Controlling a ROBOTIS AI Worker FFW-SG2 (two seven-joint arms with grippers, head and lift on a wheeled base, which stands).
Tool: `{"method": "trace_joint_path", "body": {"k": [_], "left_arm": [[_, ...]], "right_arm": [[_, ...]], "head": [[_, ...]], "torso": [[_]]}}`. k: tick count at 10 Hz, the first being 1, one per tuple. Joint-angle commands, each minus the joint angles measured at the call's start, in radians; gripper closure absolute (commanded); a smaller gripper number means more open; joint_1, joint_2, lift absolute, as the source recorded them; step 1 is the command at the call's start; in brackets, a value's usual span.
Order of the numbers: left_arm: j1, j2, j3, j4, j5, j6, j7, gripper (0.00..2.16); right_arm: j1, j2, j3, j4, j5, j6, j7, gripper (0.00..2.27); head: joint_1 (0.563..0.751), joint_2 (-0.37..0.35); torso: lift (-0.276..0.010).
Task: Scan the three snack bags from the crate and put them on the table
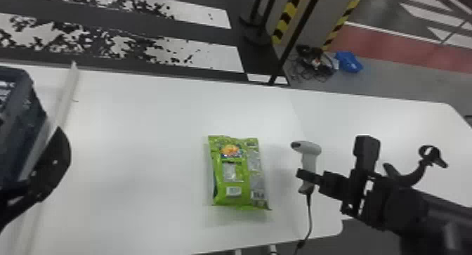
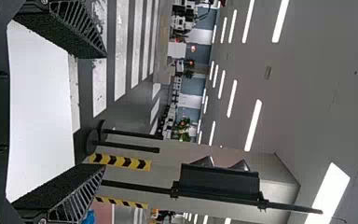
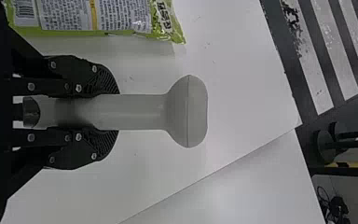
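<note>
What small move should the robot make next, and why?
Probably tip the handheld scanner toward the barcode on the green snack bag. The right tool grips the scanner's handle beside the bag, which lies flat on the table with that barcode facing up.

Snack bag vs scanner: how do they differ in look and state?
Look: the bag is green with printed panels, the scanner mostly plain gray. State: the bag lies on the table, the scanner is held in the right gripper. Cord: the scanner has one, the bag none.
</note>
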Motion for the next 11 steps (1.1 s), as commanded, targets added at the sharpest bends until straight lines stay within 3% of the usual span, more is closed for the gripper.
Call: {"method": "trace_joint_path", "body": {"k": [1, 4, 5, 6, 8, 9, 11], "left_arm": [[0.001, 0.0, -0.003, -0.002, -0.003, 0.0, 0.0, 0.03], [0.005, 0.005, -0.009, -0.003, -0.006, -0.003, 0.0, 0.03], [0.008, 0.006, -0.009, -0.011, -0.006, 0.0, 0.0, 0.03], [0.011, 0.005, -0.009, -0.02, -0.006, 0.0, 0.0, 0.03], [0.014, 0.005, -0.01, -0.028, -0.008, 0.0, 0.0, 0.03], [0.014, 0.005, -0.01, -0.028, -0.008, 0.0, 0.0, 0.03], [0.014, 0.005, -0.009, -0.029, -0.008, 0.0, 0.002, 0.03]], "right_arm": [[-0.024, -0.018, 0.042, 0.075, 0.052, -0.053, 0.003, 2.22], [-0.053, -0.058, 0.108, 0.172, 0.129, -0.081, 0.006, 2.2], [-0.059, -0.066, 0.128, 0.184, 0.158, -0.078, 0.022, 2.09], [-0.062, -0.08, 0.148, 0.19, 0.178, -0.075, 0.022, 1.77], [-0.073, -0.098, 0.166, 0.201, 0.205, -0.062, 0.03, 0.08], [-0.07, -0.098, 0.166, 0.19, 0.207, -0.059, 0.029, 0.0], [-0.011, -0.087, 0.137, 0.067, 0.192, -0.066, 0.012, 0.05]], "head": [[0.695, -0.35], [0.695, -0.35], [0.695, -0.35], [0.695, -0.35], [0.695, -0.35], [0.695, -0.35], [0.695, -0.35]], "torso": [[-0.094], [-0.094], [-0.094], [-0.094], [-0.094], [-0.094], [-0.094]]}}
